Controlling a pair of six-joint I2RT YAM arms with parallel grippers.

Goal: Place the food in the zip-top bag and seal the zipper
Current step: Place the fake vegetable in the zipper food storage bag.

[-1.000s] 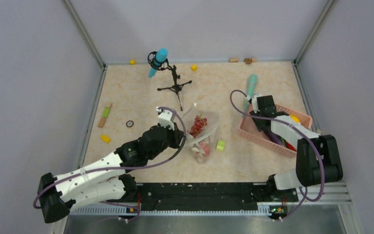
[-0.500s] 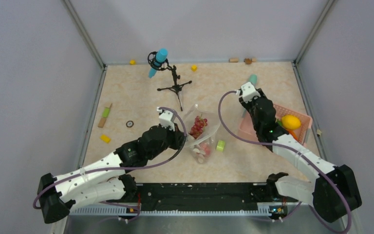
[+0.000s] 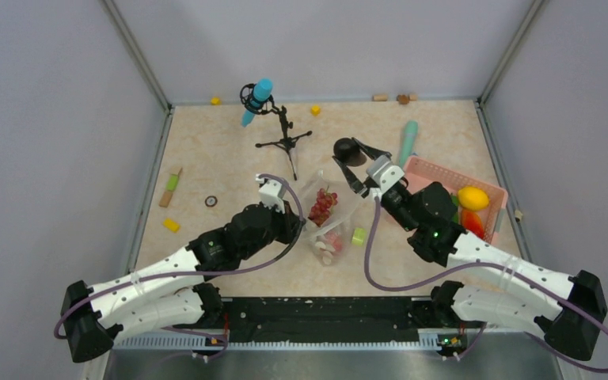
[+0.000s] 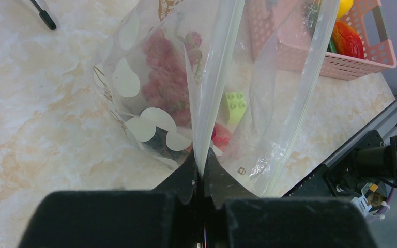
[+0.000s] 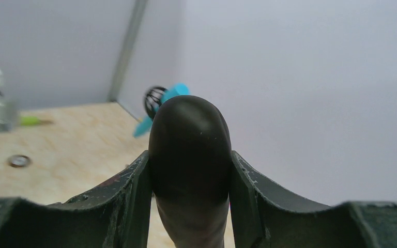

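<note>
Biggest thing first: the marbled tabletop (image 3: 229,158). On it the zip-top bag (image 3: 334,207) sits right in front of the left end effector (image 4: 202,173), which is clamped tight on one lip of it. A reddish grape bunch (image 4: 164,77) and some small bits are already inside. Off behind the right end effector (image 3: 356,165) is the pink basket (image 3: 421,167), with the lemon (image 3: 473,197) and a red piece (image 3: 472,223) waiting in it.

The right end effector is about half open, wrapped around a dark smooth food piece (image 5: 188,155). It hovers above and just past the far end of the bag, not over the mouth yet.

My take on doing this step well: bring the right end effector back toward the left one and lower it until the piece is over the gap between the two lips. Only then let go, low enough that it doesn't bounce off the plastic. The left should hold its pinch up so the mouth stays gaping.

Orientation: the dark piece's long axis runs in line with the right fingers, rounded end poking out past the tips. The bag's long axis runs straight out from the left fingers. The zipper (image 4: 216,77) rises from the pinch along that same line, and the opening is on its right. A lime-green toy block sits just beside the bag, so leave it alone.
</note>
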